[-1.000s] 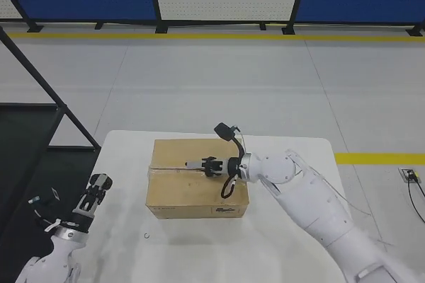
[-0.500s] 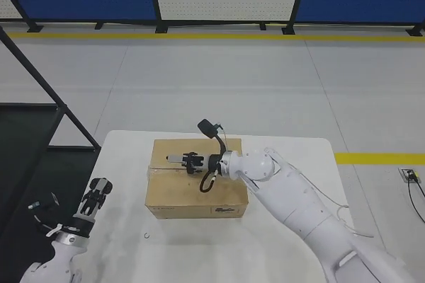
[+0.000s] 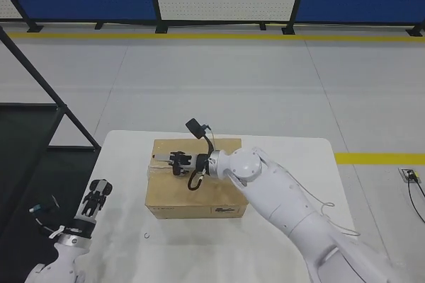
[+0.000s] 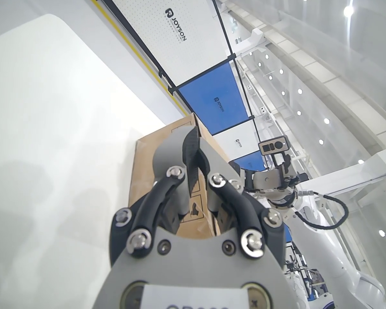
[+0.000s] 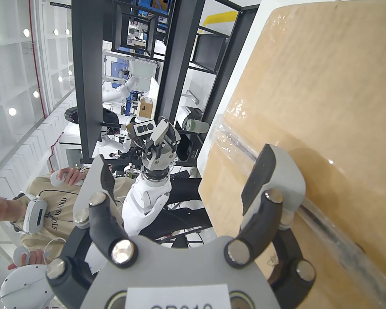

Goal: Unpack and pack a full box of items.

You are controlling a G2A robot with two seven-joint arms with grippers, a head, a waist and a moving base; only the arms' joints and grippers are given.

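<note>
A closed, taped cardboard box sits mid-table. My right gripper hovers over the box top near its left end, open, nothing between the fingers. In the right wrist view that gripper has one finger right at the clear tape seam of the box; contact is unclear. My left gripper is held well above the table's left edge, apart from the box, and shut on nothing. In the left wrist view its closed tips point toward the box.
The white table has free room right of and in front of the box. A small ring-like bit lies near the front edge. A black metal frame stands left of the table.
My right gripper has slid leftward along the box's top seam, from the middle to near the left end. The left gripper has drawn back slightly toward the table's front-left edge.
</note>
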